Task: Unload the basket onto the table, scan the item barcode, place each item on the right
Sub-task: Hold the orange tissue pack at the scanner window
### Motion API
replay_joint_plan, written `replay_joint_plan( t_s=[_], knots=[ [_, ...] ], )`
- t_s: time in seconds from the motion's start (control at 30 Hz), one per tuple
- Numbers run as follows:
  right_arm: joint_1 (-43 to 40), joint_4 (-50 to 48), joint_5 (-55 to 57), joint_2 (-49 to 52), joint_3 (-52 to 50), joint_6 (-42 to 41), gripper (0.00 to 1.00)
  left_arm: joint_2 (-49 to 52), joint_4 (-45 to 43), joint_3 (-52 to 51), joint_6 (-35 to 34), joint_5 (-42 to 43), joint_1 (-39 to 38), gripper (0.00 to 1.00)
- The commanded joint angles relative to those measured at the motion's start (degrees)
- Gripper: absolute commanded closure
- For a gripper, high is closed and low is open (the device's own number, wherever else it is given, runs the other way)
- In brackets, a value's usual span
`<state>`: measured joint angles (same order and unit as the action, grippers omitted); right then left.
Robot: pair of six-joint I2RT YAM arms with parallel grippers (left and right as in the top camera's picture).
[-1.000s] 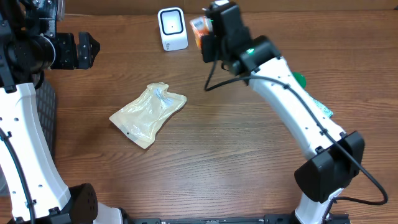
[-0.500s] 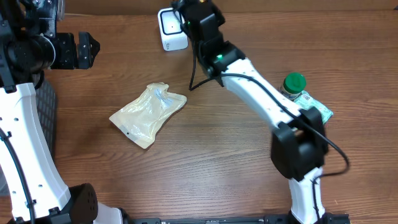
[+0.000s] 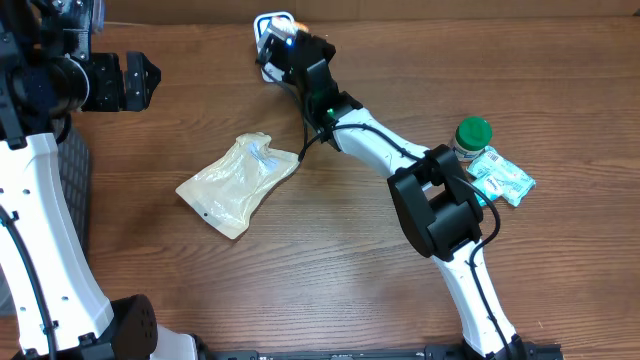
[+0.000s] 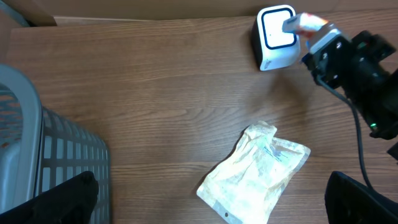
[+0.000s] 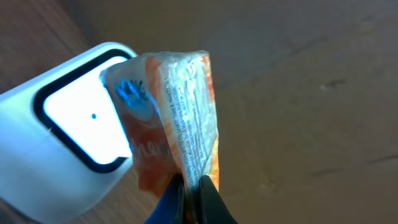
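Wood-grain counter [image 3: 330, 290] fills every view, with a tan wall [image 4: 155, 7] along its far edge. The right gripper [image 5: 193, 186] is clamped on the lower edge of one orange packet [image 5: 177, 118], held upright just in front of the lit window of one white scanner [image 5: 59, 143]. Contact between the two cannot be determined. The left gripper [image 3: 150, 82] hangs fully spread and empty, well apart at the left. Also present: one cream pouch [image 3: 240, 183], one green-capped bottle [image 3: 471, 135], two teal sachets [image 3: 503, 178], one grey basket [image 4: 37, 149].
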<state>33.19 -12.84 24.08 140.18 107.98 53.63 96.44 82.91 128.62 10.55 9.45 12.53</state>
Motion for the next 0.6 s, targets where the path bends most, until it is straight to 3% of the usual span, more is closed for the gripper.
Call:
replay_joint_plan(
  t_s=[0.0, 0.57],
  knots=[
    [0.6, -0.8, -1.8, 0.9, 1.0, 0.9, 0.96, -0.2, -0.1, 0.0, 0.8, 0.7, 0.2, 0.01],
    [1.4, -1.9, -2.7, 1.0, 1.0, 0.8, 0.96, -0.2, -0.1, 0.0, 0.8, 0.7, 0.2, 0.00]
  ],
)
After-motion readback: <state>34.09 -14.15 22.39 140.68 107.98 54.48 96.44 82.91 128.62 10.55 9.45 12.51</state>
